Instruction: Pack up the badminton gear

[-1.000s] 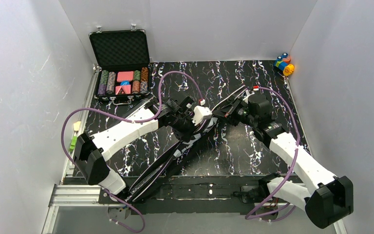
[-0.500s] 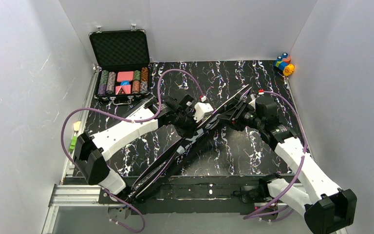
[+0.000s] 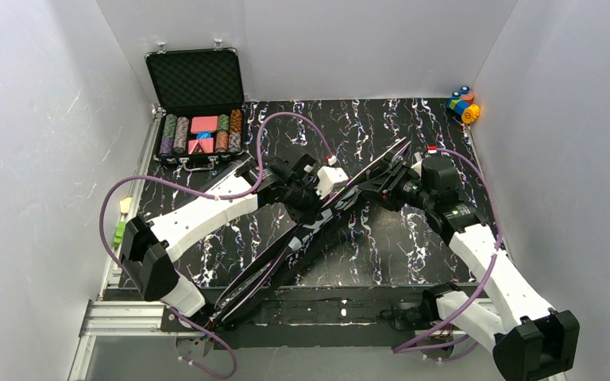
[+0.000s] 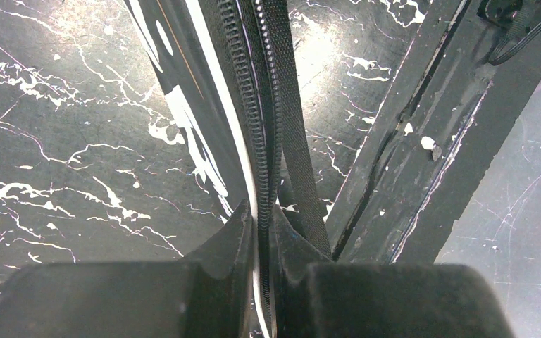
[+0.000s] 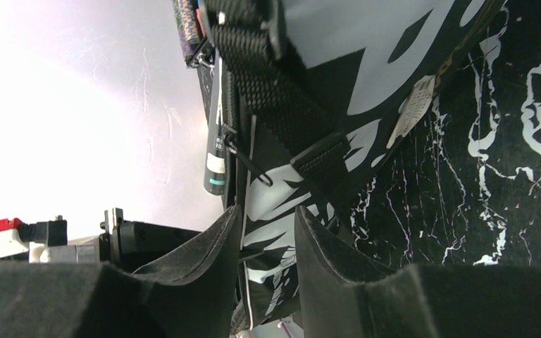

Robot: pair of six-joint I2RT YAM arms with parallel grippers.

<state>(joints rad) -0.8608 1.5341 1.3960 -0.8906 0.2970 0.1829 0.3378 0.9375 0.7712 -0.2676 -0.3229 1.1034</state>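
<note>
The black racket bag (image 3: 286, 246) with white lettering lies diagonally from the near left to the far right, its head end raised on edge. My left gripper (image 3: 315, 205) is shut on the bag's zipper edge (image 4: 248, 84); in the left wrist view the gripper (image 4: 259, 211) pinches the zipper. My right gripper (image 3: 379, 187) is open at the bag's head end; in the right wrist view the gripper (image 5: 268, 218) has the bag beyond its parted fingers. A dark tube with a teal band (image 5: 215, 151) shows at the bag's opening. Rackets and shuttlecocks are hidden.
An open black case of poker chips (image 3: 198, 103) stands at the far left. Colourful toy blocks (image 3: 463, 103) sit in the far right corner. White walls close three sides. A metal rail (image 3: 127, 317) runs along the near edge.
My right arm has drawn back to the right, pulling the bag's head end up onto its edge. My left gripper has stayed on the zipper edge.
</note>
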